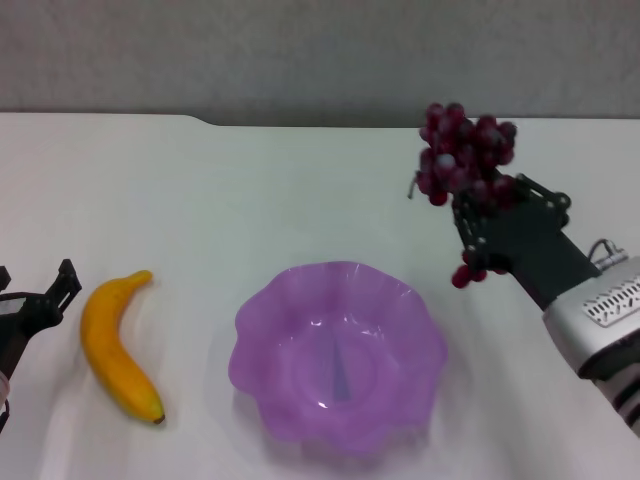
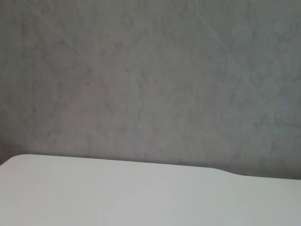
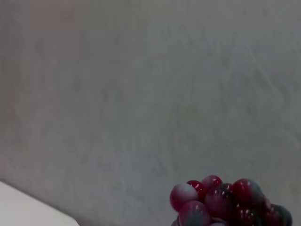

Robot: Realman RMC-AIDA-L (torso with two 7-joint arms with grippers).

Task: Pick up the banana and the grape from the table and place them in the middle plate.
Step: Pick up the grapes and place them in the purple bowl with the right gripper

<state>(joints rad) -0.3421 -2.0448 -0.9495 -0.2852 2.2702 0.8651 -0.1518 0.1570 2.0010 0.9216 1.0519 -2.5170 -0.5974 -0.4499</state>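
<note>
The grape (image 1: 465, 155), a dark red-purple bunch, is lifted off the table (image 1: 300, 190) with my right gripper (image 1: 485, 225) shut on it, up and to the right of the middle plate. Its top berries show in the right wrist view, grape (image 3: 225, 202). The middle plate (image 1: 338, 355) is a translucent purple bowl with a wavy rim, near the table's front centre. The banana (image 1: 115, 345) lies on the table left of the plate. My left gripper (image 1: 35, 305) sits at the left edge, just left of the banana, fingers apart.
The white table has a notched far edge (image 1: 205, 120) with a grey wall behind it. The left wrist view shows only table surface (image 2: 141, 197) and wall.
</note>
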